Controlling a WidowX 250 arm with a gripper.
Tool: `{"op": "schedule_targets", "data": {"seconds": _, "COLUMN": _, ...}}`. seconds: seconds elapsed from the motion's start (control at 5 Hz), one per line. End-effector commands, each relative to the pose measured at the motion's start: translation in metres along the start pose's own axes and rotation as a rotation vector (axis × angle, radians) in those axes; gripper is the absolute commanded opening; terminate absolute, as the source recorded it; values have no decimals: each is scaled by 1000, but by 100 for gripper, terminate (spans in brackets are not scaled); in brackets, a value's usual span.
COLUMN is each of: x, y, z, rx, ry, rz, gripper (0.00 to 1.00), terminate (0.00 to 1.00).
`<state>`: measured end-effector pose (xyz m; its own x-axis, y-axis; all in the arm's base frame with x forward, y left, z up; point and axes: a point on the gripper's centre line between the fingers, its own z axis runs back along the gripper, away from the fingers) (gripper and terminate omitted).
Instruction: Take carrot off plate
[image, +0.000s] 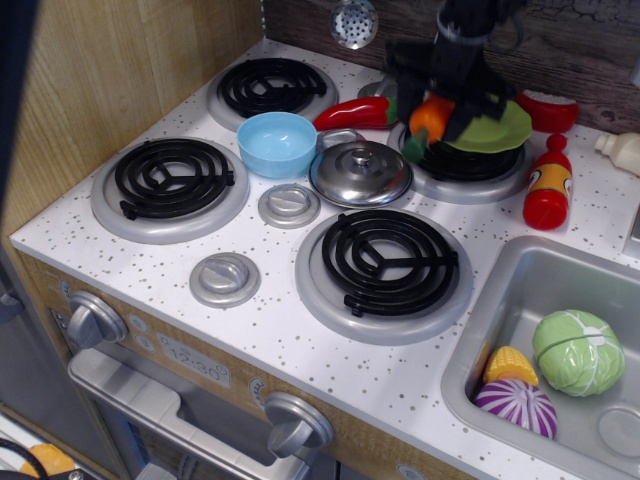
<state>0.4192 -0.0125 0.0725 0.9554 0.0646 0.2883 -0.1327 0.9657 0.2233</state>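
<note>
My black gripper hangs over the back right burner and is shut on the orange carrot. The carrot is held in the air, its dark green stem end pointing down and to the left. The lime-green plate lies on that burner just right of the carrot, partly hidden behind my fingers. The carrot is at the plate's left rim, and I cannot tell whether the two touch.
A red chili pepper lies left of the gripper. A shiny metal lid and a light blue bowl stand in front-left. A red-and-yellow bottle stands to the right. The sink at front right holds toy vegetables.
</note>
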Motion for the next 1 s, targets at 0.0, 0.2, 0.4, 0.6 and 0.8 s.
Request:
{"op": "schedule_targets", "data": {"seconds": 0.0, "x": -30, "y": 50, "z": 30, "rx": 68, "ry": -27, "rz": 107, "gripper": 0, "terminate": 0}}
{"op": "schedule_targets", "data": {"seconds": 0.2, "x": -63, "y": 65, "z": 19, "rx": 81, "ry": -10, "rz": 157, "gripper": 0, "terminate": 0}}
{"op": "schedule_targets", "data": {"seconds": 0.4, "x": -96, "y": 76, "z": 5, "rx": 71, "ry": 37, "rz": 239, "gripper": 0, "terminate": 0}}
{"op": "schedule_targets", "data": {"seconds": 0.6, "x": -110, "y": 78, "z": -2, "rx": 19, "ry": 77, "rz": 273, "gripper": 0, "terminate": 0}}
{"op": "schedule_targets", "data": {"seconds": 0.8, "x": -121, "y": 79, "z": -8, "rx": -4, "ry": 53, "rz": 290, "gripper": 0, "terminate": 0}}
